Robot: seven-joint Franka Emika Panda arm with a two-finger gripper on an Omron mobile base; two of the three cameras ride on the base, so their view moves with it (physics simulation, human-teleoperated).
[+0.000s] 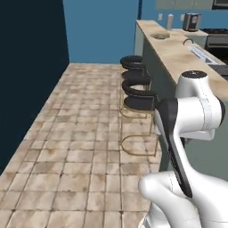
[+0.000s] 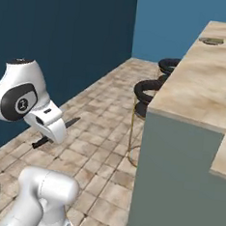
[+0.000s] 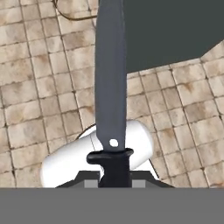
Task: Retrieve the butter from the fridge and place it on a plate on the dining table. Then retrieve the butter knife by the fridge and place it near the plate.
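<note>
My gripper (image 3: 113, 181) is shut on the black handle of the butter knife (image 3: 109, 87), whose dark slim blade points away over the tiled floor. From the right base, the butter knife (image 2: 71, 123) sticks out on both sides of my gripper (image 2: 55, 132), low and left of the dining table (image 2: 199, 88). The dining table (image 1: 178, 60) is a long marbled top with a grey-green front. Far along it lies the round grey plate (image 1: 160, 35), also visible at the far end (image 2: 211, 41). I cannot make out the butter on it. The fridge is out of view.
Black gold-legged stools (image 1: 139, 84) (image 2: 147, 91) stand along the table's front. A dark blue wall (image 1: 31, 67) bounds the tiled floor (image 1: 80, 133) on the left. Small appliances (image 1: 191, 21) and a white object (image 1: 200, 52) sit further along the counter.
</note>
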